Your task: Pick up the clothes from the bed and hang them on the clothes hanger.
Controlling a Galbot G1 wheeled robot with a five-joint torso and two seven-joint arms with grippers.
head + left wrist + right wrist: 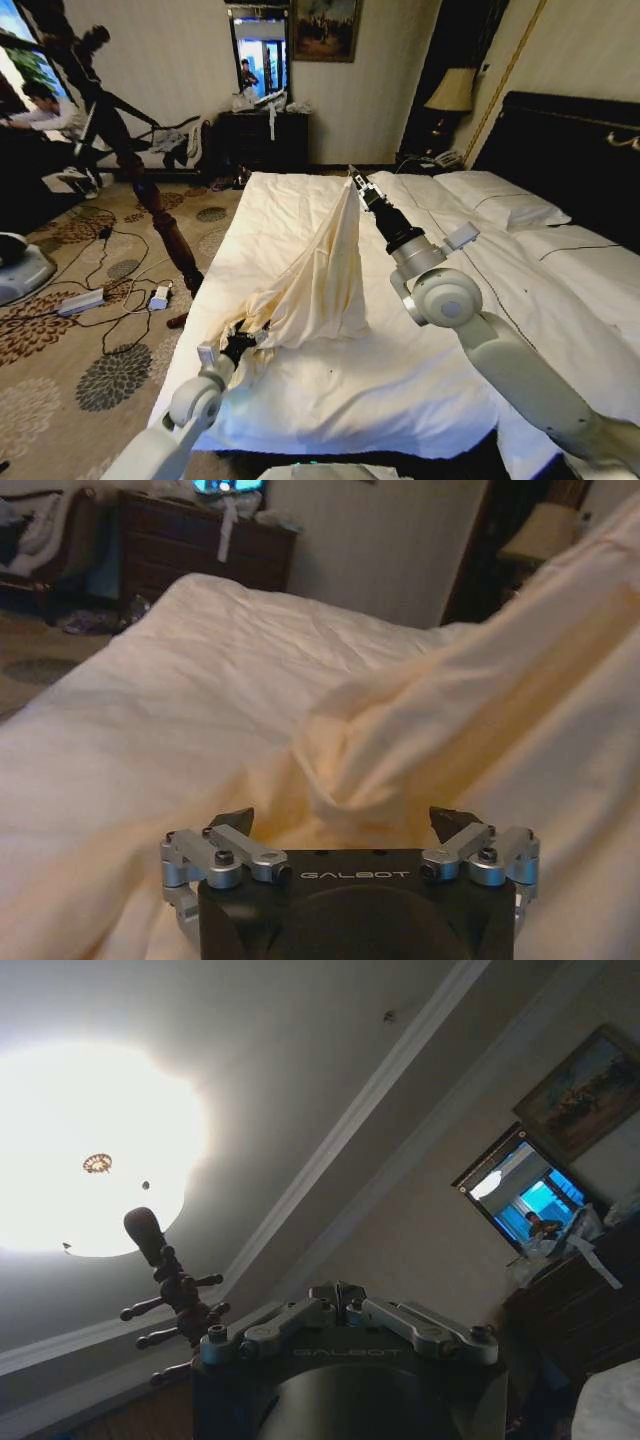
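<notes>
Right tool (353, 181) is pinched shut on the clothes (318, 280), lifting one end so it tents up over the bed (300, 400) near its foot edge. Left tool (345, 825) sits wide open at the low bunched part (prob lining up a 2nd grip).

Right arm reaches toward 11 o'clock, right gripper (352, 181) raised, fingers pinched closed. Left gripper (238, 345) low at 7 o'clock, fingers spread.
</notes>
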